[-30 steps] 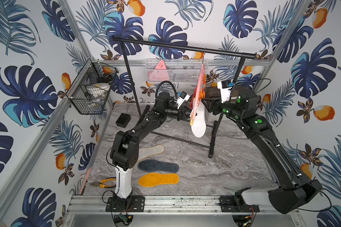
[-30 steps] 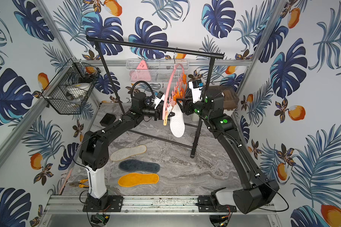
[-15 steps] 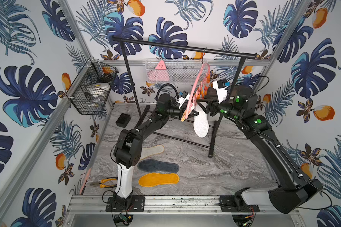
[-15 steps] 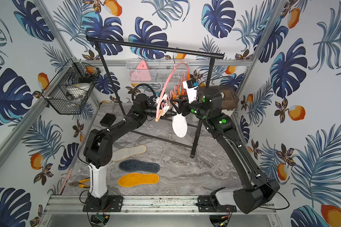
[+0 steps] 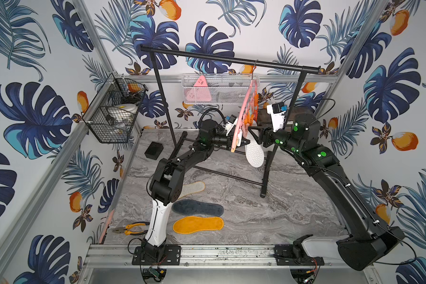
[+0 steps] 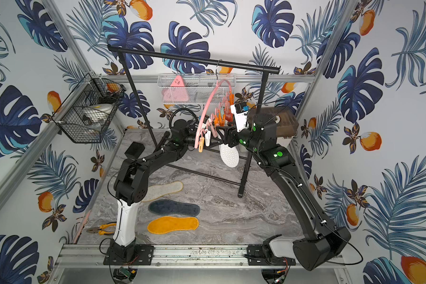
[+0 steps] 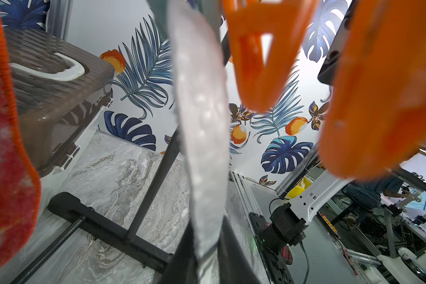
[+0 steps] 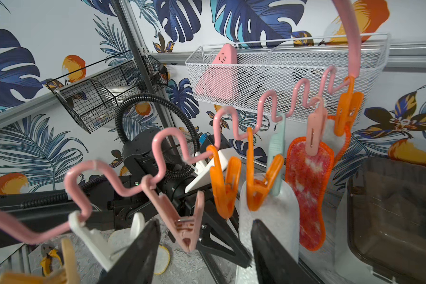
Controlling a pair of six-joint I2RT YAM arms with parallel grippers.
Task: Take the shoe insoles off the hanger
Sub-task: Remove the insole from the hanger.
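Aloft, pale insole point(image 5: 254, 153) under mint-green clip point(image 8: 255, 196) of pink hanger point(image 8: 352, 49).

Leaf wallpaper point(image 5: 35, 73), gry marble flr point(image 5: 288, 211)

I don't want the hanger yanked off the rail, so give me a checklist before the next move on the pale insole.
1. Left tool closed on pale insole: ok.
2. Right tool open: ok.
3. Mint-green clip released from that insole: not ok, it bites the top edge.
4. Hanger hook on black rail: ok.
5. Right tool placed around that clip: cannot tell.
6. Red mesh insole clear of the pull path: cannot tell.
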